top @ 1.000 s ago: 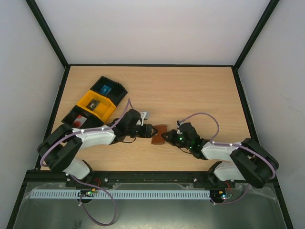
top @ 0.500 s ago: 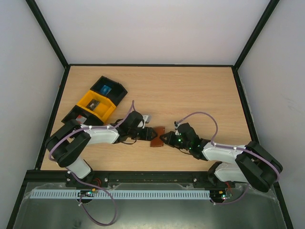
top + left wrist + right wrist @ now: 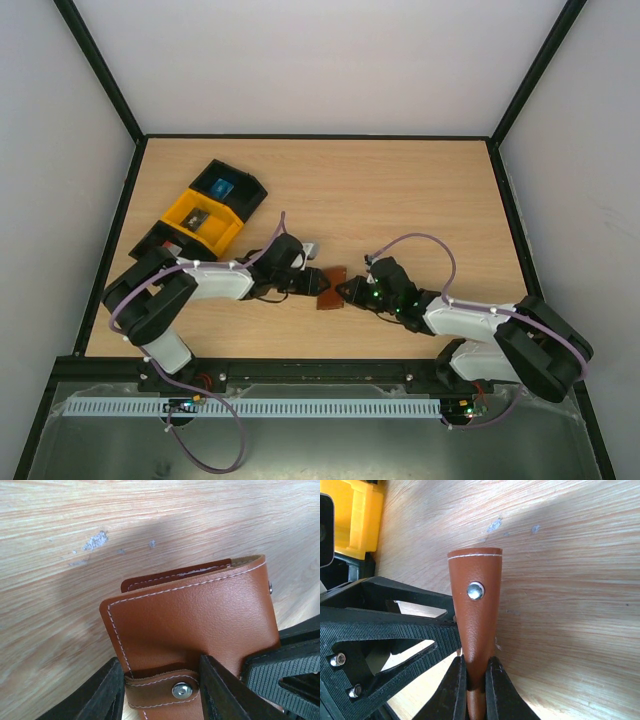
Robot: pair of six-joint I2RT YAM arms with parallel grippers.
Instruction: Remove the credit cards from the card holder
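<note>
light wood table (image 3: 400,190), black-framed white walls (image 3: 320,60), scuffs (image 3: 95,541) nr card holder (image 3: 195,620).

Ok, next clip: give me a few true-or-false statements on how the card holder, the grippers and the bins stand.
1. The right gripper is clamped on the card holder. True.
2. The card holder lies opened flat. False: it is folded shut and held up on edge.
3. The left gripper has its fingers either side of the snap strap. True.
4. The yellow bin sits to the right of the card holder. False: it is to its left, farther back.
</note>
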